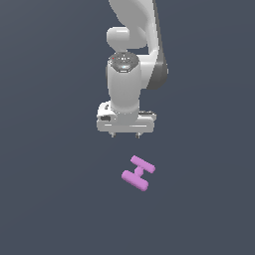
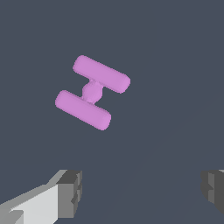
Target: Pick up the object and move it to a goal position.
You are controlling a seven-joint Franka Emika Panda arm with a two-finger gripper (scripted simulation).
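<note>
The object (image 1: 138,173) is a small pink-purple H-shaped piece lying flat on the dark grey floor, turned at a slant. In the wrist view the object (image 2: 92,92) shows whole, two rounded bars joined by a short crossbar. My gripper (image 1: 125,134) hangs pointing down, above and behind the piece, a little toward the exterior view's left of it. Its jaws stand wide apart and hold nothing. In the wrist view the gripper (image 2: 142,192) shows two dark fingertips (image 2: 70,193) far apart, with the piece well clear of them.
The dark grey floor (image 1: 50,199) is plain and featureless all round. The white arm (image 1: 132,45) rises behind the gripper to the top of the exterior view. No goal marker shows.
</note>
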